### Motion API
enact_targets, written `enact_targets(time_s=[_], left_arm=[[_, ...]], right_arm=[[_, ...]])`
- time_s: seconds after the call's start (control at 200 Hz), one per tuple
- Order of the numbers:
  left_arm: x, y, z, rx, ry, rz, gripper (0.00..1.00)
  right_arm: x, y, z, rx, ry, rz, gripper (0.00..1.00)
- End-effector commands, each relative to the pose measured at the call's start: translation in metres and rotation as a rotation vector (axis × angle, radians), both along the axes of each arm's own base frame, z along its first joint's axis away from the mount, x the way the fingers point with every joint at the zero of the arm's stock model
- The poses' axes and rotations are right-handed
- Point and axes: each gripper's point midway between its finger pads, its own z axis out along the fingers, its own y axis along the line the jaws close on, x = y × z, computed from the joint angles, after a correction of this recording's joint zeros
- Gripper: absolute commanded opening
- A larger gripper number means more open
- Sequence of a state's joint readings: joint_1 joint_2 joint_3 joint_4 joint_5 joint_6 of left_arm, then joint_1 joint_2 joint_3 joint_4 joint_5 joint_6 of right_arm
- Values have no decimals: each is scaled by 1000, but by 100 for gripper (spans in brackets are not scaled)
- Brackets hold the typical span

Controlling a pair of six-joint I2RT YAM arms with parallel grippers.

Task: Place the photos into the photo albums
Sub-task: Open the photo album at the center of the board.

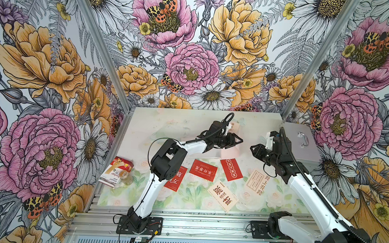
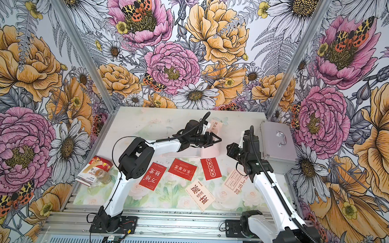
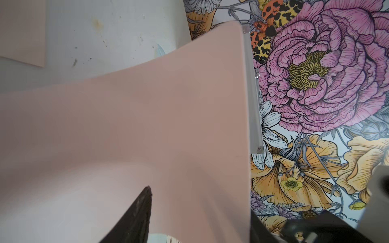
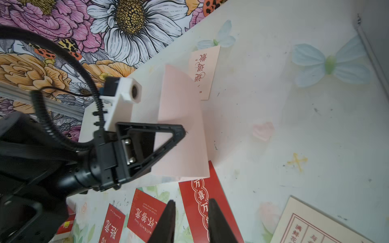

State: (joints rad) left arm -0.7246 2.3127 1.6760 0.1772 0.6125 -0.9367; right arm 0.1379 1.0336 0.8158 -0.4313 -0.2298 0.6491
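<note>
Low in the right wrist view, a red photo (image 4: pixel 147 212) reads "well&with love"; right gripper (image 4: pixel 190 212) jaws stand apart, empty; left gripper (image 1: pixel 239 140) jaws, parted, straddle the photo album (image 4: pixel 185 151).

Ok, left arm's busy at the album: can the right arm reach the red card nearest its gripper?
Probably yes: the red card lies flat in the open by the right gripper, whose jaws stand apart and empty; nothing stands between them.
</note>
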Motion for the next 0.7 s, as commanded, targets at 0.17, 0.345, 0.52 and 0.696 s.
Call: enact_targets(time_s=[0.17, 0.345, 0.52, 0.696], left_arm=[[7, -2, -1, -15, 12, 23, 59], [5, -2, 19, -42, -7, 10, 62], [3, -5, 45, -75, -28, 1, 64], [1, -6, 76, -117, -62, -7, 67]], right_arm=[[0, 23, -3, 4, 43, 95, 29], [-2, 24, -4, 6, 48, 107, 32], [-2, 29, 11, 35, 18, 125, 35], [-2, 32, 28, 63, -17, 139, 35]])
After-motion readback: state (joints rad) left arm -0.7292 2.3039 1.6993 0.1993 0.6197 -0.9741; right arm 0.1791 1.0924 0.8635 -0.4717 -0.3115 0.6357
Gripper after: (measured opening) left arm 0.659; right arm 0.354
